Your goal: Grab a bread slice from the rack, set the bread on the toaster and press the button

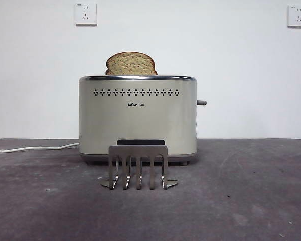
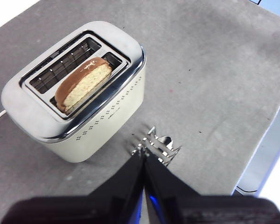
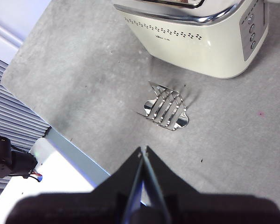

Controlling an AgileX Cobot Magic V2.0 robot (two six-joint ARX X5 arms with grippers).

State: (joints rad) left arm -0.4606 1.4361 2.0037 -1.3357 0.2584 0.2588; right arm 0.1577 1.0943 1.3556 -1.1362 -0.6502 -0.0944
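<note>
Hanging high above the surface, the left pincer has its jaws pressed together on nothing, its tip showing at the lower middle of the left wrist picture just over the rack. The right pincer is likewise closed and empty, at the lower middle of its own picture, with the rack lying well clear of it towards the centre. Neither arm appears in the front picture.

The rack stands bare at the lower centre of the front picture, just before the toaster. The slice of bread sits in a toaster slot, its domed top rising above the chrome rim at the upper centre; in the left wrist picture the slice of bread fills the slot nearer the rack, at the upper left, inside the toaster.

So picking and placing look done. The button juts from the toaster's right side in the front picture, apparently high on its travel, and the bread rides tall, so pressing it seems to be the remaining step. The white cord trails off left.
</note>
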